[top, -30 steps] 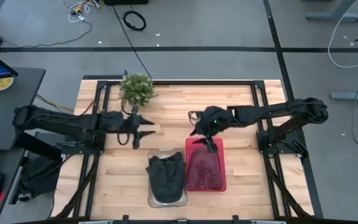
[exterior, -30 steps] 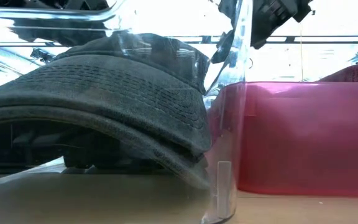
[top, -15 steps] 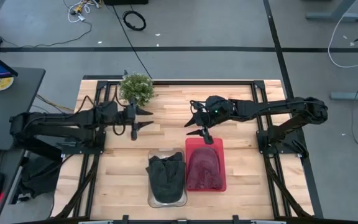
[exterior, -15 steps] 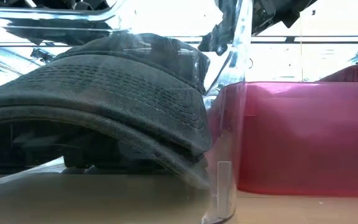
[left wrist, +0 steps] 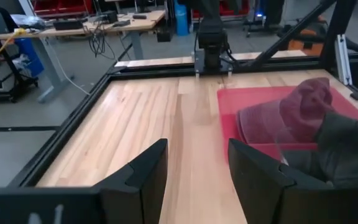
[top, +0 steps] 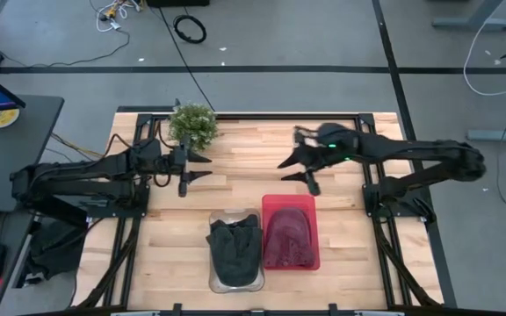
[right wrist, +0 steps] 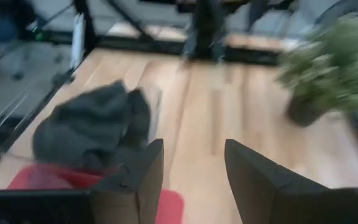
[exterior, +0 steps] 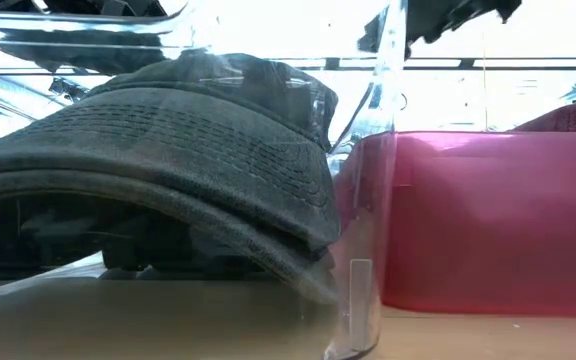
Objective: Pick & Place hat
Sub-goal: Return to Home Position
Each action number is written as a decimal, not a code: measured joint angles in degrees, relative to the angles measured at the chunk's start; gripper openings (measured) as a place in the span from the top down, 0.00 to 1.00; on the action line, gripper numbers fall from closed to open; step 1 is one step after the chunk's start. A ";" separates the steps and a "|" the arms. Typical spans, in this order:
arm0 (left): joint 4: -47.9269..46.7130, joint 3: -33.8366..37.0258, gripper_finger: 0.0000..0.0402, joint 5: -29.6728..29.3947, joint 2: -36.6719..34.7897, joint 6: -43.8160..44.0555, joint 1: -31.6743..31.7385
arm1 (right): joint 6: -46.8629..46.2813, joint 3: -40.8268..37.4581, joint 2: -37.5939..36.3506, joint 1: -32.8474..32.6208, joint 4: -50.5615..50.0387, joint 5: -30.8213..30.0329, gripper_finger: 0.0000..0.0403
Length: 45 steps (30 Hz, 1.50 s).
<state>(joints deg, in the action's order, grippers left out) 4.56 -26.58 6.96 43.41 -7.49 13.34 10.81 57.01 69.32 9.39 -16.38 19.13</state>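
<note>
Right gripper (top: 298,175) is over the bare table (top: 244,149), fingers part open, holding nothing. Red bin (top: 315,235) sits near it on the table's front side, apart from the fingers, with the red cap (top: 288,237) inside. Clear bin (top: 212,263) sits right against the red bin on the side away from the right gripper, with the black cap (top: 235,246) inside, crown up. Left gripper (top: 202,167) is also part open and empty, well apart from both bins. A plant (top: 192,125) is close behind it. Low view: black cap (exterior: 168,150) fills the clear bin (exterior: 368,200), and the red bin (exterior: 488,220) stands beside it.
</note>
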 joint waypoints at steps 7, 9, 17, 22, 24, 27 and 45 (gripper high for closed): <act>-2.75 -0.01 0.57 0.00 -4.29 -0.28 0.00 | -0.89 -12.63 -18.86 -1.73 8.79 -6.64 0.57; -3.80 -0.01 0.57 -0.02 -5.48 -0.26 0.00 | -0.97 -17.03 -24.79 -1.52 11.81 -6.63 0.57; -7.64 0.40 0.57 2.36 -10.34 2.36 -0.07 | -6.73 -26.88 -43.65 -1.26 13.10 -11.81 0.57; -5.42 6.68 0.57 3.30 -16.01 4.66 -0.07 | -10.25 -33.18 -55.08 -2.15 13.45 -12.23 0.57; -4.09 9.71 0.57 3.27 -18.88 5.79 -0.07 | -11.97 -35.88 -59.49 -2.16 13.08 -12.25 0.57; -1.72 13.29 0.57 3.27 -23.32 7.47 -0.07 | -14.22 -39.27 -65.28 -2.16 12.83 -12.25 0.57; -0.81 24.42 0.57 4.67 -43.12 12.46 -2.36 | -18.51 -54.85 -69.30 -6.46 32.24 -10.79 0.57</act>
<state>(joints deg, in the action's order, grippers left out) 3.75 -2.16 11.63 0.29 4.98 10.98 -7.71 2.16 0.03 2.93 15.86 8.34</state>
